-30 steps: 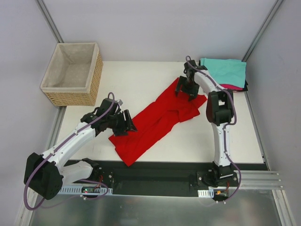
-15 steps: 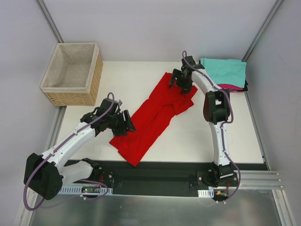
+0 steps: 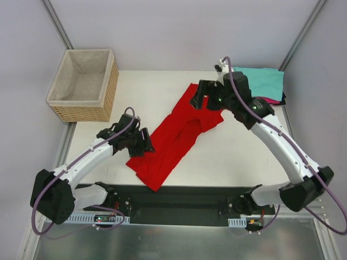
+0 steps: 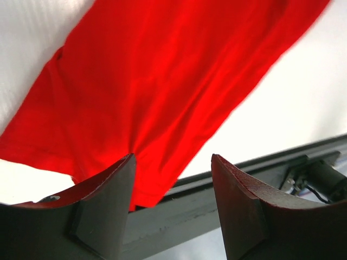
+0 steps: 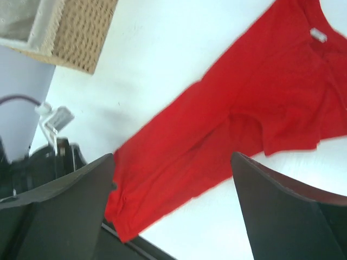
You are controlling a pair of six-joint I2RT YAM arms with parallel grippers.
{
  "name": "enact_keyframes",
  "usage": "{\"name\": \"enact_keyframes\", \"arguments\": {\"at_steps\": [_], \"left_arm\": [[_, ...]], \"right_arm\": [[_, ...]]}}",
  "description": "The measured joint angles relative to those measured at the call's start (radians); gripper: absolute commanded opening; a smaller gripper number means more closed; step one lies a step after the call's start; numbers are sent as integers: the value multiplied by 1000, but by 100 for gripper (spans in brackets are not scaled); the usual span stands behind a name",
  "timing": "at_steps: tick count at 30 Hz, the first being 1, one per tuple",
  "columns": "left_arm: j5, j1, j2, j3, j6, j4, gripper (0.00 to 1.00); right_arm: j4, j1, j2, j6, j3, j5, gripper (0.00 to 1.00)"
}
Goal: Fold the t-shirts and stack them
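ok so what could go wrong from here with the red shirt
1. The red t-shirt lies twisted and bunched, so folding now may trap creases.
2. Its near corner reaches the black rail; the open left pincer beside it could drag it off.
3. The open right pincer hangs close to the folded teal t-shirt and might nudge it.

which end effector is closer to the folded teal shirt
Right: the right end effector is just left of the teal shirt; the left end effector sits by the red shirt's near end.
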Motion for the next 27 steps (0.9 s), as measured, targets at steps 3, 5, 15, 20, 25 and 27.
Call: {"name": "enact_keyframes", "arguments": {"at_steps": [3, 5, 15, 20, 25, 27], "left_arm": [[-19, 0, 40, -29, 0, 11, 58], [-37, 0, 49, -64, 0, 12, 58], [-38, 0, 40, -146, 0, 15, 58], [8, 0, 1, -176, -1, 23, 58], [29, 0, 26, -218, -3, 51, 58], [44, 0, 65, -237, -7, 72, 57]], "right_arm": [[-4, 14, -124, 10, -127, 18, 93], [-10, 16, -150, 18, -192, 40, 93], [-94, 68, -259, 27, -333, 132, 93], [-95, 68, -272, 35, -357, 150, 93], [-101, 68, -272, 42, -373, 153, 93], [-101, 68, -272, 42, -373, 154, 93]]}}
